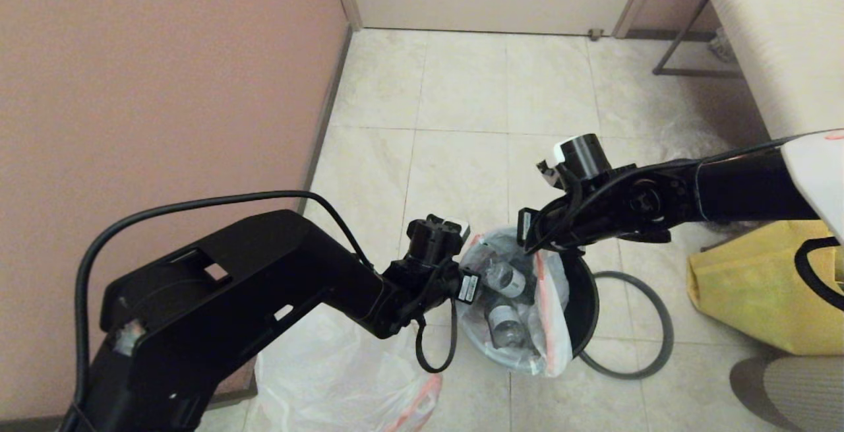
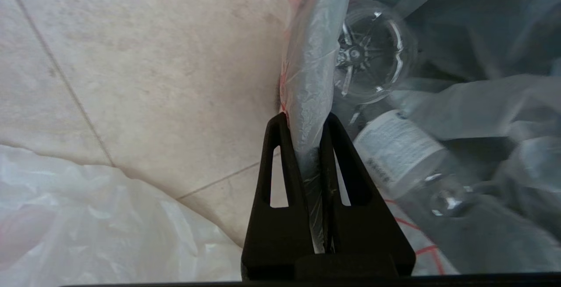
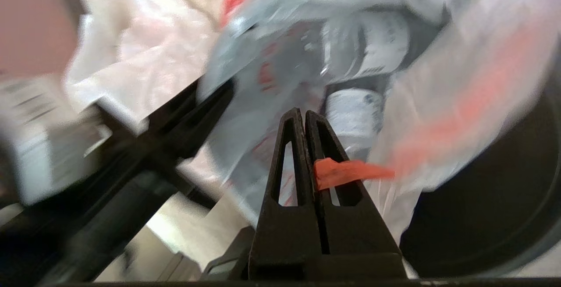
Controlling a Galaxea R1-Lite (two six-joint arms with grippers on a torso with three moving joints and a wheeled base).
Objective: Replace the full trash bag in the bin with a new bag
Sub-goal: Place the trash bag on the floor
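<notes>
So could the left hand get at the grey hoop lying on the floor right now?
Probably not. The left hand is shut on the full trash bag, and the grey hoop lies to the right of the bin.

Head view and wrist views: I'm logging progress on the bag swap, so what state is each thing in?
Full bag: still in the bin, edges gripped on both sides.
Bin: hoop off.
Hoop: flat on the floor beside the bin.
New bag: lying crumpled on the floor.
Left gripper: shut on bag.
Right gripper: shut on orange band.

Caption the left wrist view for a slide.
Left hand shut on the full trash bag, bottles showing inside.
</notes>
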